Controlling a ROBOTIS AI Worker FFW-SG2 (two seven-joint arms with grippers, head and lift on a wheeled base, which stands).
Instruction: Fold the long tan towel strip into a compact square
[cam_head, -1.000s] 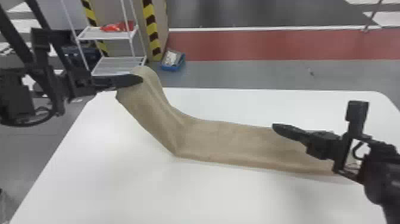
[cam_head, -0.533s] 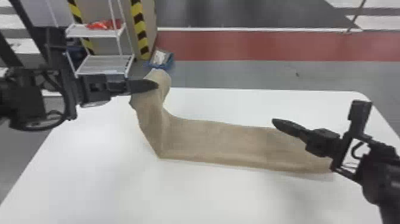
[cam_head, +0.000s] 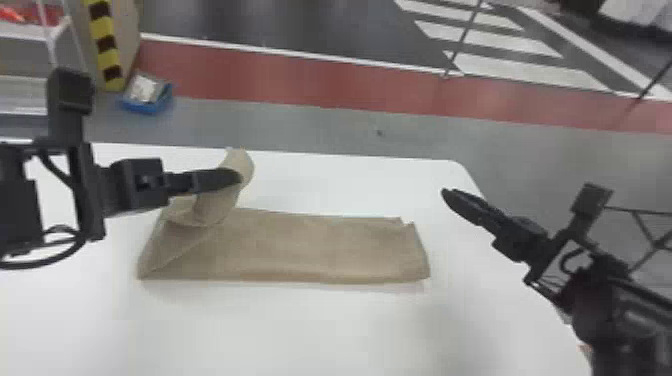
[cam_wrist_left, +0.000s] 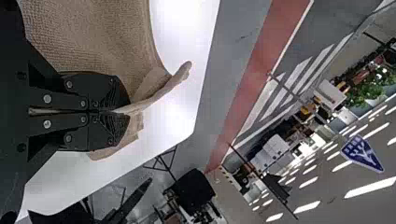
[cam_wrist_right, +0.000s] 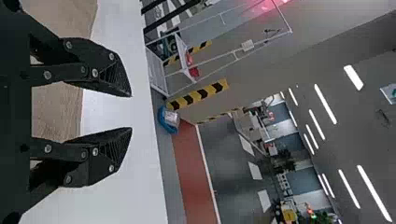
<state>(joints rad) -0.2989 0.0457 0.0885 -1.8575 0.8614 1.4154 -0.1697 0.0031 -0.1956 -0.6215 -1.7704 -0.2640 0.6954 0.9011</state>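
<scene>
The tan towel strip (cam_head: 320, 247) lies flat across the white table, its left end raised and curled over. At that raised end is my left gripper (cam_head: 235, 177); in the left wrist view the left gripper (cam_wrist_left: 119, 111) is shut on the towel (cam_wrist_left: 98, 32), whose edge sticks out past the fingertips. My right gripper (cam_head: 447, 195) stands above the table's right side, off the towel's right end. In the right wrist view the right gripper (cam_wrist_right: 130, 112) is open with nothing between its fingertips, and part of the towel (cam_wrist_right: 58, 112) lies beyond it.
The white table (cam_head: 320, 330) has its far right corner near my right gripper. On the floor behind are a blue container (cam_head: 145, 95) and a post with yellow and black stripes (cam_head: 105, 45). A white rack (cam_head: 30, 90) stands at the back left.
The head view has shifted. My left gripper has carried the towel's left end rightward over the strip, forming a fold. My right gripper is now off the towel's right end, which it was over before.
</scene>
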